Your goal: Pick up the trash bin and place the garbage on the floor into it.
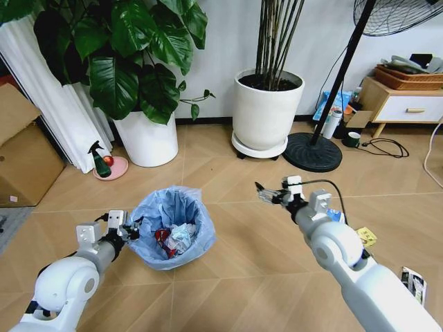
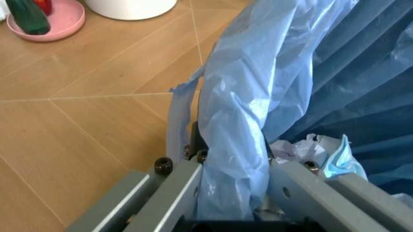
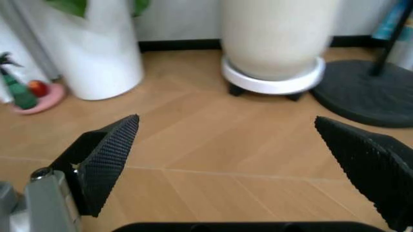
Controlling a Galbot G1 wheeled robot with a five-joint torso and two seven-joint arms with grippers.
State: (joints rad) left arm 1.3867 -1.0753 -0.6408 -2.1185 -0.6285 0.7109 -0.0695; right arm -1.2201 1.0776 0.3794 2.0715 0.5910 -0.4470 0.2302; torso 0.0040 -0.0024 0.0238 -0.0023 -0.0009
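Observation:
The trash bin [image 1: 173,232], lined with a crinkly light blue bag [image 2: 310,72], holds a red wrapper and white paper [image 2: 293,147]. My left gripper [image 1: 128,227] is shut on the bin's near-left rim, its fingers [image 2: 187,179] pinching the bag edge. To the right of the bin, my right gripper [image 1: 266,196] hangs open over bare floor [image 3: 219,125], with nothing between its black pads [image 3: 106,159]. On the floor by my right arm lie garbage pieces: a yellow wrapper [image 1: 365,236], a blue-white packet [image 1: 336,216] partly hidden by the arm, and a black-white carton [image 1: 413,283].
Two large white plant pots [image 1: 147,138] [image 1: 268,104] stand behind the bin. A fan's black base [image 1: 313,152] and a wooden cabinet [image 1: 405,104] are at the back right. A cardboard box [image 1: 21,159] and a pink dish with a spray bottle [image 1: 109,168] sit left.

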